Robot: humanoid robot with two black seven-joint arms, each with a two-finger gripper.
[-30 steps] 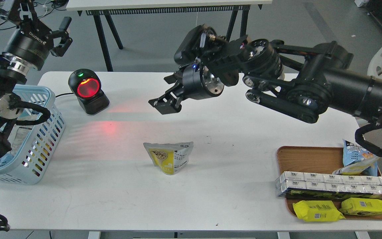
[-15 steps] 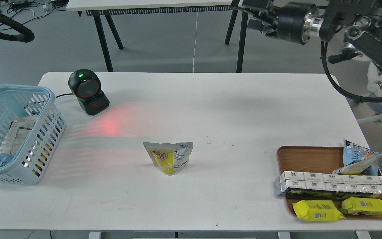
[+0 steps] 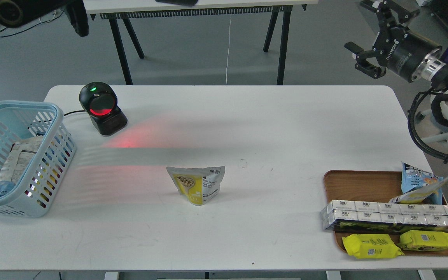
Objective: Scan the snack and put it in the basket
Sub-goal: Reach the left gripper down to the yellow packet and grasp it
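The snack pouch point(image 3: 196, 184) stands upright in the middle of the white table point(image 3: 278, 124), its yellow lower part and nut picture facing me. The light blue basket point(image 3: 55, 155) sits at the table's left edge with a pale packet and a blue bag inside. My right gripper point(image 3: 368, 37) is open and empty, raised beyond the table's far right corner, well away from the pouch. My left arm shows only as dark parts point(image 3: 77, 17) at the top left edge; its fingers cannot be told apart.
A black barcode scanner point(image 3: 101, 108) with a red window stands at the back left and throws red light on the table. A brown wooden tray point(image 3: 327, 182) at the front right holds white cartons, two flat yellow packets and a blue bag.
My right arm has swung from over the table's middle up and away to the far right. My left arm has lifted off the basket to the top left edge. The pouch has not moved.
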